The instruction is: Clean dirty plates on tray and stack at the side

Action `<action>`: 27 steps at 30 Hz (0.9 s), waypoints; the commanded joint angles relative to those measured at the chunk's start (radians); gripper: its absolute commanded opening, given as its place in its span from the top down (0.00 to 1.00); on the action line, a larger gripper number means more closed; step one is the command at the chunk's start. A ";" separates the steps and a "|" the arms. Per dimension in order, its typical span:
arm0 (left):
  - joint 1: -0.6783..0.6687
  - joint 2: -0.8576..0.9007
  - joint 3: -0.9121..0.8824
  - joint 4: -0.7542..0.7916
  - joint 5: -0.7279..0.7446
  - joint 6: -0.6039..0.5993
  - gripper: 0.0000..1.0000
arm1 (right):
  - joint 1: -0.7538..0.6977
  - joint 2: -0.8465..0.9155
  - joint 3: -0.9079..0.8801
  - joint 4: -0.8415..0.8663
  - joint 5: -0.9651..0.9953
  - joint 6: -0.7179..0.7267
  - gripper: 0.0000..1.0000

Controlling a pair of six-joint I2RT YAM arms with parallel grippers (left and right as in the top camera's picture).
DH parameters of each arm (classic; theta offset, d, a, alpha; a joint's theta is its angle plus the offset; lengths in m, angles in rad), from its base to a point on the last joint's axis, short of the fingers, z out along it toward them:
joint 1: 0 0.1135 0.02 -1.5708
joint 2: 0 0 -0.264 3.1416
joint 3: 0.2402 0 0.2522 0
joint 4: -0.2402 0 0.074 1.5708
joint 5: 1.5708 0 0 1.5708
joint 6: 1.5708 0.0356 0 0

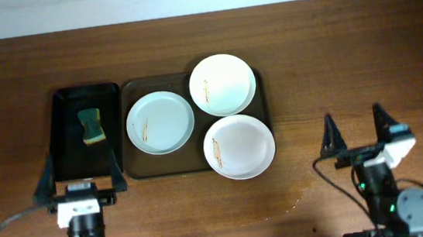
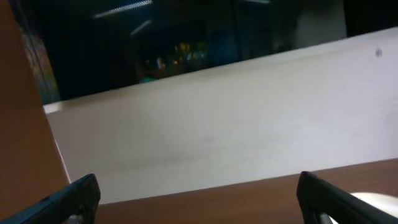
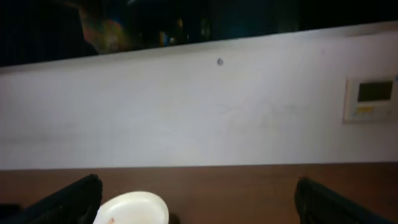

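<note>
**3 streaked plates on the tray, both grippers open**

We see the brown tray [image 1: 168, 165] at the middle of the table [image 1: 344, 36], carrying 3 white plates. The left plate [image 1: 160, 122] lies fully inside it. The far plate [image 1: 222, 85] overhangs the tray's far right corner, and the near plate [image 1: 239, 147] overhangs its near right corner. Each plate shows thin orange-brown streaks. Just left of the tray sits a black tray [image 1: 68, 152] holding a green-and-yellow sponge [image 1: 91, 125]. The left gripper [image 1: 81, 167] is moving above the table's near left part and the right gripper [image 1: 352, 124] above its near right part. Both have their jaws spread wide, holding nothing.
</note>
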 commanded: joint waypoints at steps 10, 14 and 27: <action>-0.003 0.991 1.011 -0.816 0.159 -0.027 0.01 | 0.006 0.985 0.972 -0.704 -0.274 -0.023 0.02; -0.003 1.393 1.361 -1.254 0.402 -0.027 0.01 | 0.006 1.261 1.224 -0.879 -0.296 0.032 0.02; 0.172 1.546 1.361 -1.229 -0.040 -0.344 0.01 | 0.647 1.668 1.251 -0.726 0.072 0.436 0.24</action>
